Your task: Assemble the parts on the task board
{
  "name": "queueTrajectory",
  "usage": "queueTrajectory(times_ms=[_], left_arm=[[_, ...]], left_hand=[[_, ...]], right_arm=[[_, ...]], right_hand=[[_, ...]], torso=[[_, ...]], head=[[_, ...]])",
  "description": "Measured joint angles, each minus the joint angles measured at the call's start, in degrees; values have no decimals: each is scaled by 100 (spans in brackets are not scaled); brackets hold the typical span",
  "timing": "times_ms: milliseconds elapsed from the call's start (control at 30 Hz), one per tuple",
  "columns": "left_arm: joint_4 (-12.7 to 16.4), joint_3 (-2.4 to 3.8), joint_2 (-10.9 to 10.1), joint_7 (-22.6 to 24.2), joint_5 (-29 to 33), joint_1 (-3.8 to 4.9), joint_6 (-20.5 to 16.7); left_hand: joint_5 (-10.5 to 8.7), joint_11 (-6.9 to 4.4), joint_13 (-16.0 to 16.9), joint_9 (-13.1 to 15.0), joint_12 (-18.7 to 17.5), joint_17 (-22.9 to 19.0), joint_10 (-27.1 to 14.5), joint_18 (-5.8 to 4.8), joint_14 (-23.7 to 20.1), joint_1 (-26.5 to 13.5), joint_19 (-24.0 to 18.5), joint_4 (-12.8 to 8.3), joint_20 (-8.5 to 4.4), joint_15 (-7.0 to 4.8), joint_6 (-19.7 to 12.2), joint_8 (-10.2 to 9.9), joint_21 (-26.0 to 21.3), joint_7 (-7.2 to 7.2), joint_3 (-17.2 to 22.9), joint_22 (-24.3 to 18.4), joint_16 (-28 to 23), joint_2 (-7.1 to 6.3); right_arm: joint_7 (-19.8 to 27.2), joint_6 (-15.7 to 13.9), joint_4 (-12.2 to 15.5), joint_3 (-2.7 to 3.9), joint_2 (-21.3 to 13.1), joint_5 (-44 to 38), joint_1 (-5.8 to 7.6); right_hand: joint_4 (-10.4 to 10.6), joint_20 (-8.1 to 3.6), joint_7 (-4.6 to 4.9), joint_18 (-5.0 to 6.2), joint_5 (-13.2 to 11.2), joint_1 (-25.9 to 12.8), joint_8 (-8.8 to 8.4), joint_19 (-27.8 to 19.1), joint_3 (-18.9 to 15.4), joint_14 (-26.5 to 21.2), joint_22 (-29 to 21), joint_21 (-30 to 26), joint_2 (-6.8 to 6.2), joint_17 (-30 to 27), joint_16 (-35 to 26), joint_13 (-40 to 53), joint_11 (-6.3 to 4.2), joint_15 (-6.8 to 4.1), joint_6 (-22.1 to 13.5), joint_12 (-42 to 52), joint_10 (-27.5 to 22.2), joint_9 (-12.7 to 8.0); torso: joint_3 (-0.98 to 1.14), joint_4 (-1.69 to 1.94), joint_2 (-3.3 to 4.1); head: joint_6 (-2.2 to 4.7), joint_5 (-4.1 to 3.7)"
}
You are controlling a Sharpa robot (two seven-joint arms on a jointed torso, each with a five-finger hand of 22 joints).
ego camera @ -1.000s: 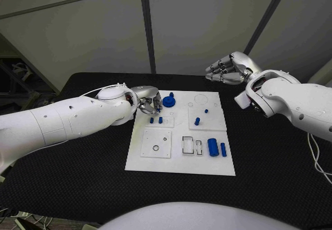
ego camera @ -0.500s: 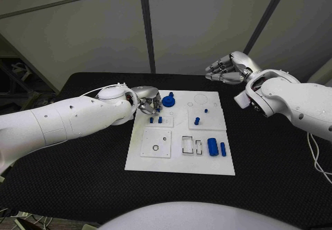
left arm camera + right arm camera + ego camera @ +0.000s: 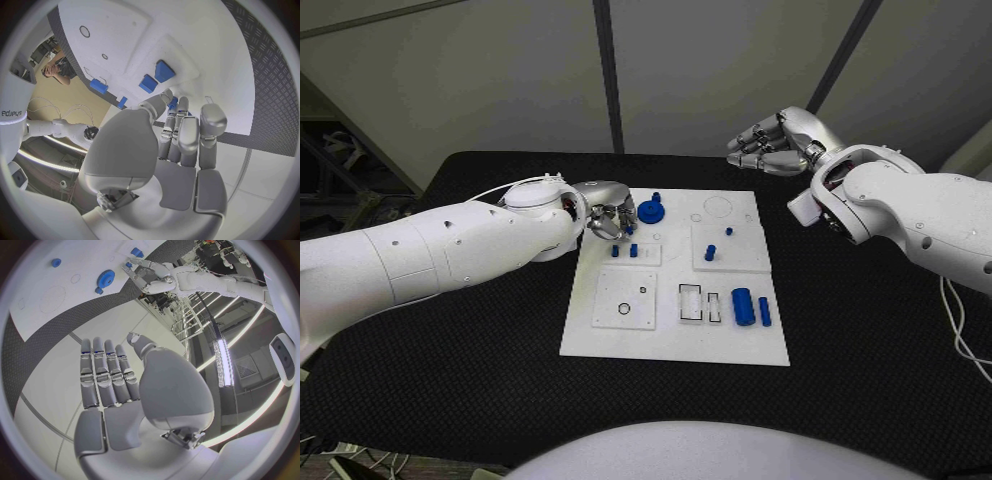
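over the task board's (image 3: 675, 345) far left corner, the left robot hand (image 3: 609, 212) pinches a small blue part (image 3: 172, 103); the right robot hand (image 3: 776, 141) hovers off-board, fingers straight, empty.

Black table (image 3: 473, 370), white board (image 3: 675, 345) on it.
The table fills the lower and middle frame; the board lies flat at its centre, slightly toward the upper part, dark surface showing on all sides.
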Motion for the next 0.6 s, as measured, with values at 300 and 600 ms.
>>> queueTrajectory(times_ms=[300, 600], left_arm=[[-4, 0, -4, -12, 0, 0, 8], [-12, 0, -27, -33, 1, -1, 12]], left_hand=[[0, 20, 0, -39, -51, -30, -20, 0, 0, -53, 0, 8, 0, 0, -114, -48, 0, 12, 8, 0, 0, -53], [3, 13, -1, -88, -102, -88, -54, 0, -20, -77, -21, 16, 21, 20, -270, -71, -55, 19, 16, -6, -23, -77]], right_arm=[[0, 0, 0, 0, 0, 0, 0], [0, 0, -9, 0, 0, 0, 0]], right_hand=[[0, 0, 0, 1, 0, 0, 0, 0, 0, 0, 1, 0, 0, 0, 0, 0, 0, 0, 0, 0, 0, 0], [0, 0, 0, 0, 0, 0, 0, 0, 0, 0, -5, 0, 0, 1, -3, 0, 0, 0, 0, 0, 0, 0]], torso=[[0, 0, -1], [-1, 1, -1]], head=[[2, -2], [5, -3]])
